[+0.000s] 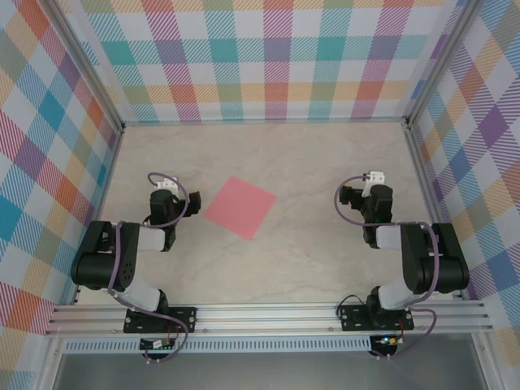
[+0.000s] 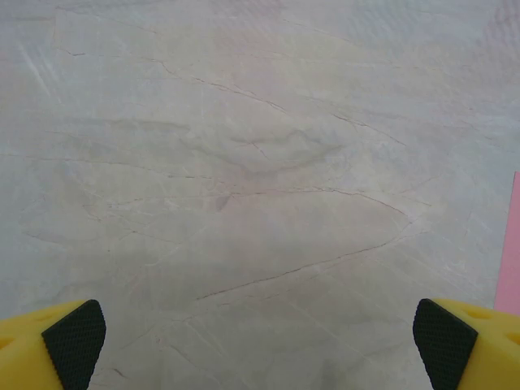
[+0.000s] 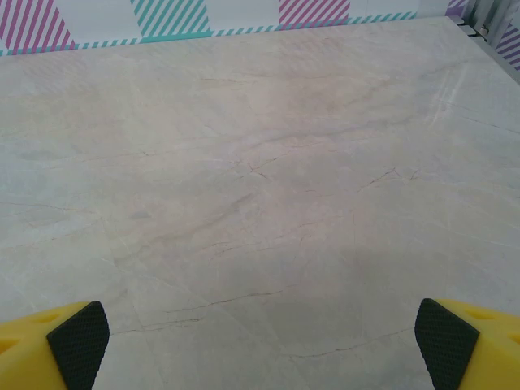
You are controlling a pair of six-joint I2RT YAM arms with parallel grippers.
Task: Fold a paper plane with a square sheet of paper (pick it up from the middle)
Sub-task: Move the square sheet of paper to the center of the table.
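No fold shows yet: the sheet lies flat on the surface, just beside the left tool. That tool and the right tool stand spread wide and empty, so we judge the pickup and every fold remain. Our left wrist view cuts the sheet to a pink edge strip.

This is a robot test cell in a lab. A black left arm and right arm are bolted to an aluminium rail at the near edge of a marble-look worktop. Metal-framed walls in bright checks box it in on three sides.
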